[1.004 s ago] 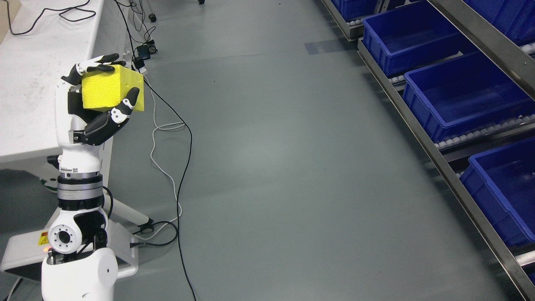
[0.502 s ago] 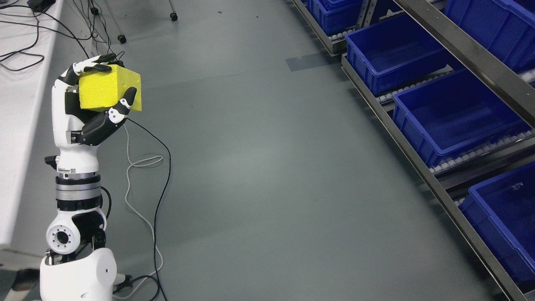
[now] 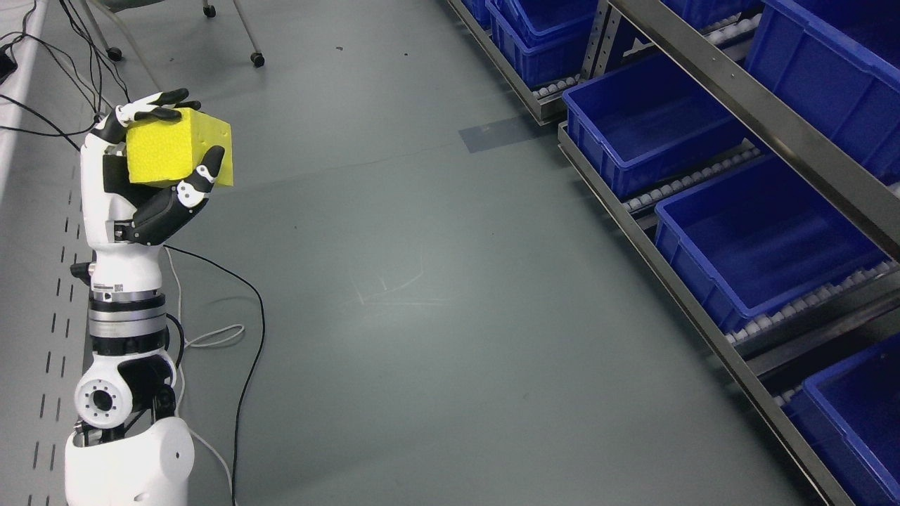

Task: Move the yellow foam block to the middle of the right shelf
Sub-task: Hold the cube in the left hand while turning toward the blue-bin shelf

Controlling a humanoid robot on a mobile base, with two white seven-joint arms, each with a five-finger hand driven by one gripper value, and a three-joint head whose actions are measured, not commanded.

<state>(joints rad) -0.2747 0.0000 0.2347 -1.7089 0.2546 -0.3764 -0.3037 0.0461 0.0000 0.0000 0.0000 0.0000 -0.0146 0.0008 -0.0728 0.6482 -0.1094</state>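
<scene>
Clutching one yellow foam block (image 3: 167,152) in the raised left hand (image 3: 144,176), fingers (image 3: 156,105) curled over the top face and thumb (image 3: 200,179) pressed against the front, well apart from the shelf (image 3: 745,112) far off to the hand's right. Judged light, soft and compressible, hardly slippery or fragile; best held across opposite flat faces with gentle pressure. Counted: one block, one hand showing, at least four blue bins (image 3: 636,130) along the shelf's lower run, more above. Right hand out of view.
</scene>
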